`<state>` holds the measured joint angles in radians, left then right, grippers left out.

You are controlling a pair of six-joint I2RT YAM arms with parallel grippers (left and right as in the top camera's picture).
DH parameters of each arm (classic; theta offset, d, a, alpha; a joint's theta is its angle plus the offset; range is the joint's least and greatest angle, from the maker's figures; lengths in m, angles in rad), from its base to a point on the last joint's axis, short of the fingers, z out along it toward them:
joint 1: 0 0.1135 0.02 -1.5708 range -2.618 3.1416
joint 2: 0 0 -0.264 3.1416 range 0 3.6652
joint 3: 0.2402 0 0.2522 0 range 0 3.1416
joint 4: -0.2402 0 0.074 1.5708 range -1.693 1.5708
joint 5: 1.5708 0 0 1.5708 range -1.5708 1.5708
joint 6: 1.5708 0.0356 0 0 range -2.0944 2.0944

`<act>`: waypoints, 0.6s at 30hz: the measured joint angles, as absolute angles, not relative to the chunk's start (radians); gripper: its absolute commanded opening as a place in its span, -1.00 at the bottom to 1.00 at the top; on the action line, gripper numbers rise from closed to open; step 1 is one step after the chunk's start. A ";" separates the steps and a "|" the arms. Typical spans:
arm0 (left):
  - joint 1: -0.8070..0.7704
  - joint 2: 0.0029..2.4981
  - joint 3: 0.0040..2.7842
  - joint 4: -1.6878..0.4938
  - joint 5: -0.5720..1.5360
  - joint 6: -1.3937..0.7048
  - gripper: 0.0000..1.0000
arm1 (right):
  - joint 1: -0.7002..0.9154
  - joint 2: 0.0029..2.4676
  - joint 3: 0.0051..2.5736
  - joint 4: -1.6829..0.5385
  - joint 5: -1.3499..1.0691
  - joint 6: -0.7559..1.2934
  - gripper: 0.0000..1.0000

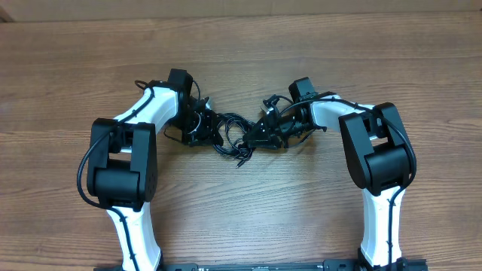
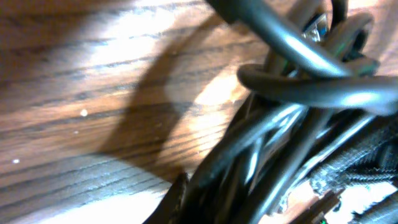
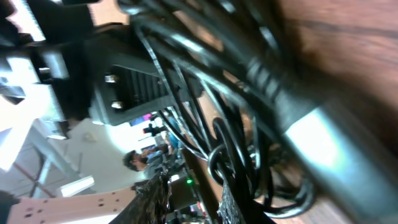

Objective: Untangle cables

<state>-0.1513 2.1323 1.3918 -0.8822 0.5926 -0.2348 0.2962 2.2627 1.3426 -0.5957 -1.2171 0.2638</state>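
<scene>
Overhead: brown wood-grain table [image 1: 241, 45], boards running left-right; both white-and-black arms reach in from the near edge and meet mid-table; the cables [image 1: 232, 137] lie there as one small black tangle between the two wrists, loose loops spilling toward the near side; left gripper [image 1: 200, 128] is buried in the left end of the tangle, jaws closed right down; can't tell whether a cord is actually pinched; right gripper [image 1: 265, 132] sits at the right end. Left wrist: close blur of glossy black cords crossing over lit wood grain with a few pale specks, hard shadow on the left. Right wrist: narrow gap between the textured pads [image 3: 152, 199], room visible through it, cords looping just past them; nothing seen clamped; a plug with a ribbed collar [image 3: 273, 84] and grey body runs diagonally close to the lens. Room behind: white framing, small coloured lights, a dark-haired person [image 3: 132, 162].
</scene>
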 measured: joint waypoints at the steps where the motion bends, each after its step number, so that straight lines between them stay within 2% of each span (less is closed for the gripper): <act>1: -0.151 2.132 1.392 -0.879 0.588 -0.234 -0.92 | 0.296 2.263 1.343 -0.598 -1.209 0.260 -0.42; 10: -0.165 2.113 1.397 -0.867 0.484 -0.247 -0.92 | 0.295 2.262 1.343 -0.606 -1.250 0.206 -0.44; 18: -0.155 2.113 1.397 -0.863 0.504 -0.252 -0.92 | 0.281 2.244 1.343 -0.628 -1.087 0.210 -0.40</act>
<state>-0.1551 2.1128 1.3972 -0.8631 0.5037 -0.2520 0.2813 2.2440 1.3426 -0.6281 -1.0874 0.2100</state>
